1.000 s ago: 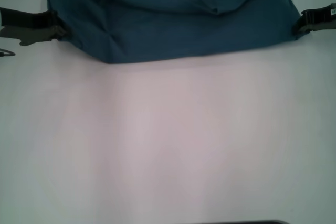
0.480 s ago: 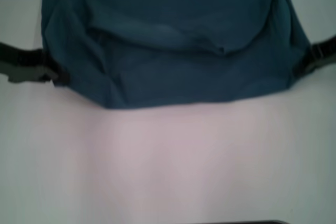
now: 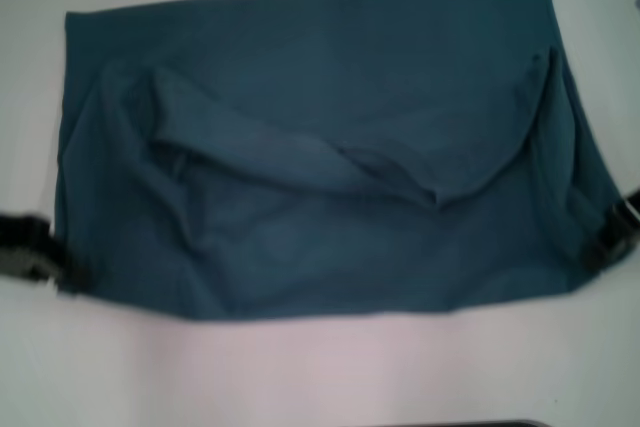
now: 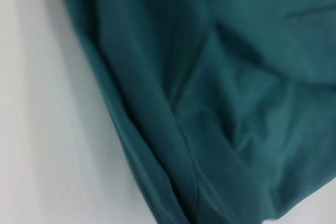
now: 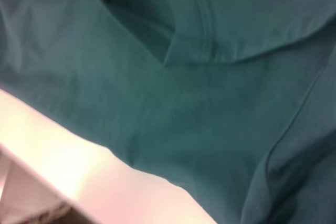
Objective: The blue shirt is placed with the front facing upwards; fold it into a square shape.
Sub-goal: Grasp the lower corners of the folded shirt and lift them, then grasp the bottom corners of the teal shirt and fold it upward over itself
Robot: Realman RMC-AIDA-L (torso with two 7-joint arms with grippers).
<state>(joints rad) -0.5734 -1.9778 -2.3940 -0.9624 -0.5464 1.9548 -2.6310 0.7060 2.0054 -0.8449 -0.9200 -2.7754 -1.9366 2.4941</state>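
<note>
We see the blue shirt [image 3: 330, 157] lying across the upper and middle part of the white table [image 3: 320, 377], folded once so that only plain teal shows; no lettering is visible, and a ribbed neck edge appears in the right wrist view. The left gripper [image 3: 30, 252] sits at the shirt's 8 o'clock corner and the right gripper [image 3: 612, 232] at its 4 o'clock corner. We judge they are placed there because the near edge's two corners are the natural hold points for drawing the cloth taut or carrying it over for the next fold.

Both grippers are cut off by the frame edges and partly covered by fabric, so whether their fingers pinch the cloth or stand apart we cannot tell. Neither wrist view shows that arm's own fingers. A loose curved flap near the shirt's centre, possibly a sleeve or the collar region, hides what lies beneath it.
</note>
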